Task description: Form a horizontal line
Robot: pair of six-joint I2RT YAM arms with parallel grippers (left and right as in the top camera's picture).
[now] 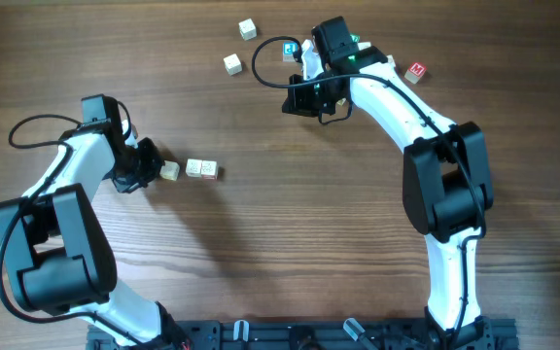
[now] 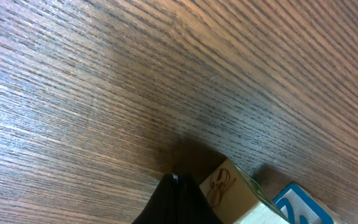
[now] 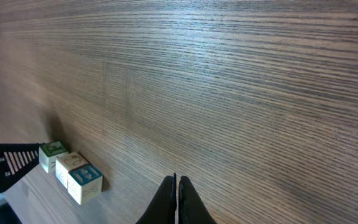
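Risk no. 1 is the shove going crooked. The left gripper (image 1: 154, 169) is pinched shut w/ nothing btwn its fingers, its tip just beside the end cube (image 1: 169, 172), so it's prob working as a pusher, not a picker.

The horizontal line (image 1: 200, 169) lies on the table (image 1: 309, 224) right by that gripper. It's two cream cubes touching, and from overhead the end cube looks a hair apart from them. In the right wrist view the three seem to run together, so I can't say for sure.

If the closed tip bears on a corner instead of the flat face, the end cube will likely twist and meet the pair at an angle, or knock the pair out of true. Push too hard and the whole row could slide or buckle, b/c nothing backs it on the far side. A careless pull-away might also drag the end cube back out.

The right gripper (image 3: 178, 194) is shut too and empty, well apart from the row, up by the loose cubes (image 1: 232, 64). Less worry there, unless its arm sweeps one of them toward the row.
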